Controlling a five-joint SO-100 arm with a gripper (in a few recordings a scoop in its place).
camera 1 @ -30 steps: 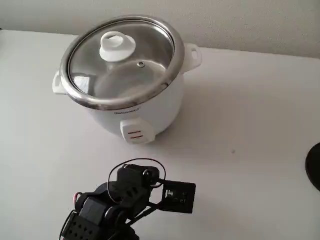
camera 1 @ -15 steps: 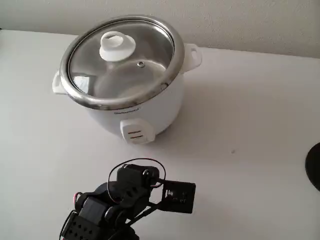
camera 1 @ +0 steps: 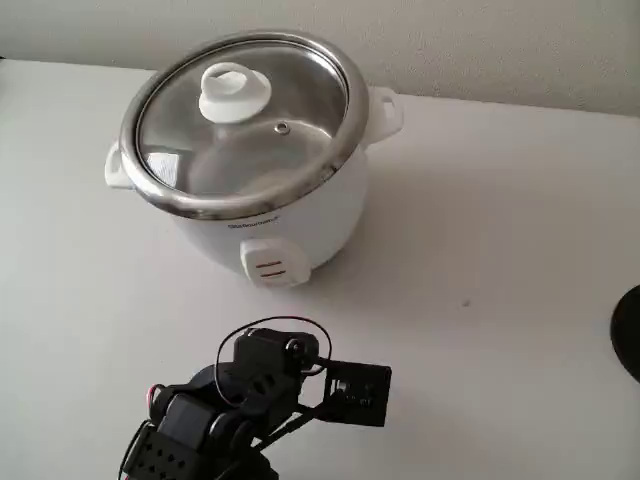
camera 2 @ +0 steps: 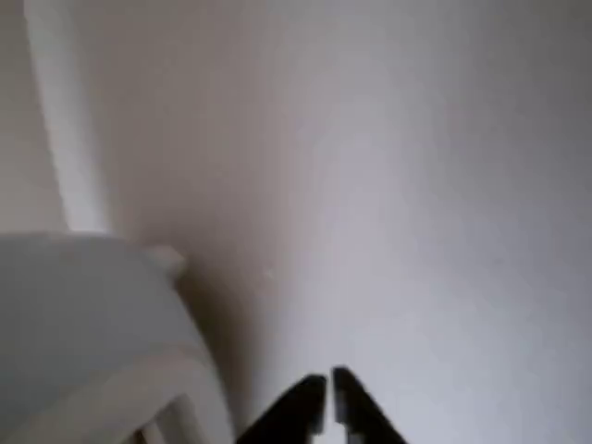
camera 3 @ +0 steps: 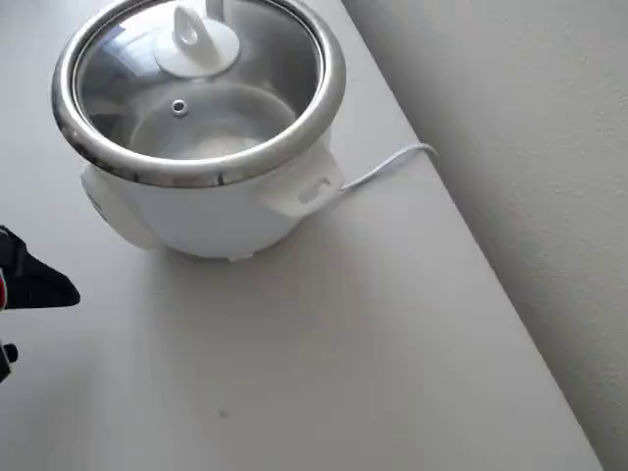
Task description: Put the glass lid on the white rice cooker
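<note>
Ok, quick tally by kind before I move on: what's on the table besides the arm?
Rice cookers: 1, the white rice cooker
Lids: 1, the glass lid, seated on the cooker's rim
Power cords: 1, a white cord running off behind the cooker
Dark round things: 1, cut off at the right edge, too little showing to name
Total: 4

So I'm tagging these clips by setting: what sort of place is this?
Probably a plain tabletop test setup, not a working kitchen: a bare white table against a pale textured wall, with just a white rice cooker, its glass lid on, its cord trailing off the edge.
</note>
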